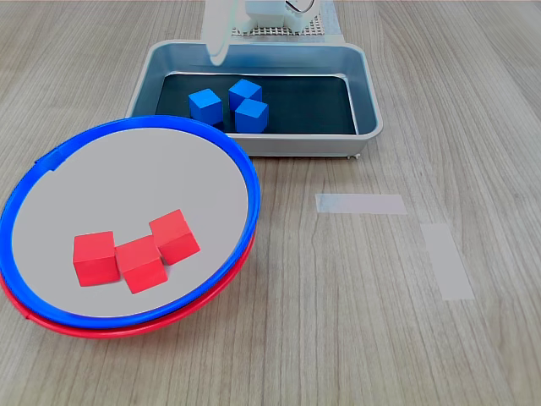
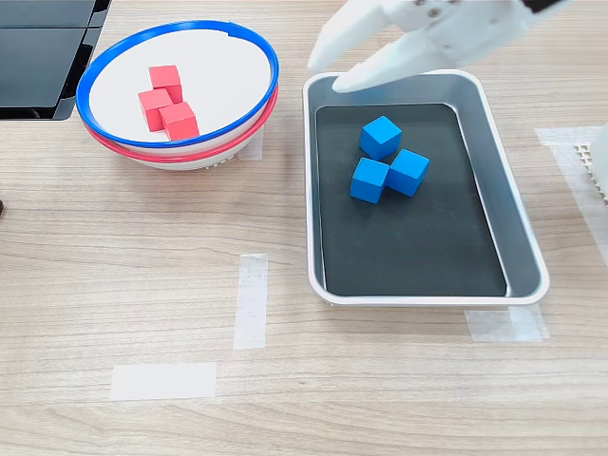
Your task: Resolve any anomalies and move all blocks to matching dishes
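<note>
Red blocks (image 1: 135,254) sit in the blue-rimmed dish (image 1: 245,169), stacked on the red-rimmed dish (image 1: 101,328); blue blocks (image 2: 388,160) lie in the tray (image 2: 527,237). Only the second exterior view shows the gripper (image 2: 344,65), seemingly parted and empty.

We see three red blocks (image 1: 135,254) with a matte surface, and they lie on the pale grey inside of the blue-rimmed dish (image 1: 247,182). Under it we see the red rim of the red-rimmed dish (image 1: 221,289). In the second exterior view this lower dish looks white on its outer wall. The three blue blocks (image 2: 387,159) are bright blue. They lie on the black bottom of the silver metal tray (image 2: 522,237). The gripper (image 2: 347,62) is white. The table (image 1: 473,110) has a light wood grain pattern in grey-brown, and we see pale, half-transparent tape strips (image 1: 361,203) on it.
</note>
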`<state>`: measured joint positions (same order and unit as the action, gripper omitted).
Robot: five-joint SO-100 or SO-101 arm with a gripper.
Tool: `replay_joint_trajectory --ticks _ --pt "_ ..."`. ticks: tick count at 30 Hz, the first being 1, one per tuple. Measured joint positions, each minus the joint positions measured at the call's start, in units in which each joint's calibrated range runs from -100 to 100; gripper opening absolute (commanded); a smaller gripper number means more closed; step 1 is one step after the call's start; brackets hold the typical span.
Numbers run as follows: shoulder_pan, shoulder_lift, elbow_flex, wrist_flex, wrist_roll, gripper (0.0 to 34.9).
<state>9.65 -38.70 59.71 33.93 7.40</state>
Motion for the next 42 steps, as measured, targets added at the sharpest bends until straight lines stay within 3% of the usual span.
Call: replay_joint_trajectory --ticks 5,20,26,31,34,35,40,42 --pt "3.0 19.4 -15.0 0.2 1.5 14.0" --pt "4.6 32.7 -25.6 -0.4 4.6 6.4" --pt "5.1 35.1 -28.1 -1.5 4.6 6.9" --pt "5.1 37.3 -28.1 -4.2 5.3 10.1" --pt "5.1 38.9 -28.2 -5.5 6.0 10.2" --pt "5.1 39.8 -28.2 -6.8 6.3 9.8" --pt "5.1 42.8 -30.1 -8.4 7.3 0.3" --pt "5.1 43.1 -30.4 -8.5 7.4 0.3"
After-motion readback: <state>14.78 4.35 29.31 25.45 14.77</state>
